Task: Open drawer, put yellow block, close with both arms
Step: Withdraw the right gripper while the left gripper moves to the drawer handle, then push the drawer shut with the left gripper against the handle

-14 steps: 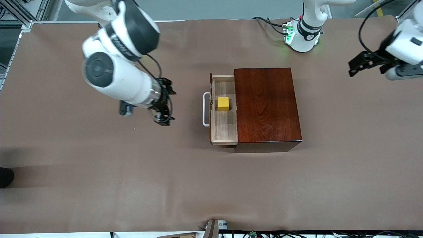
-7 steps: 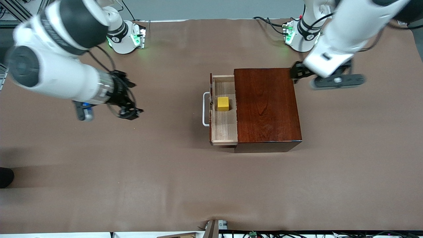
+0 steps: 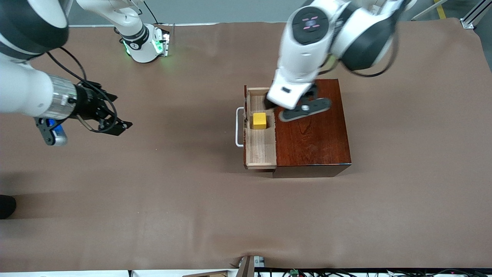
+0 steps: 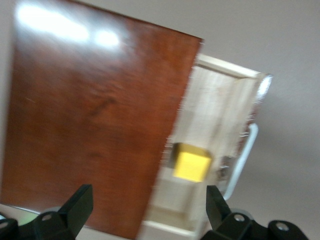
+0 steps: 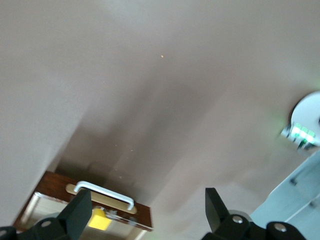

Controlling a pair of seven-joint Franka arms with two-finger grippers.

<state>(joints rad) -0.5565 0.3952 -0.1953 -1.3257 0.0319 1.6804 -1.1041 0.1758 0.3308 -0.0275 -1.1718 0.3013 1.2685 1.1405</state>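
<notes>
The dark reddish-brown box [image 3: 313, 130] stands mid-table with its drawer [image 3: 261, 148] pulled out toward the right arm's end, white handle [image 3: 239, 127] outermost. The yellow block [image 3: 260, 120] lies inside the drawer. My left gripper [image 3: 269, 103] hangs over the box's edge and the open drawer, mostly hidden under its wrist. Its wrist view shows the gripper [image 4: 147, 205] open and empty above the box [image 4: 90, 125] and block [image 4: 191, 161]. My right gripper [image 3: 115, 111] is open and empty over bare table, well away from the handle. In its wrist view the gripper [image 5: 147, 210] faces bare table, with the handle [image 5: 105, 192] and block [image 5: 100, 220] off at the lower left.
The brown table cover [image 3: 192, 192] spreads all round the box. The right arm's green-lit base [image 3: 144, 42] stands at the table's back edge and shows in the right wrist view [image 5: 306, 122]. Cables lie along the front edge [image 3: 292, 272].
My left arm has swung in from its end of the table to over the box and drawer. My right arm has drawn back from the drawer toward its own end. Drawer and block are unmoved.
</notes>
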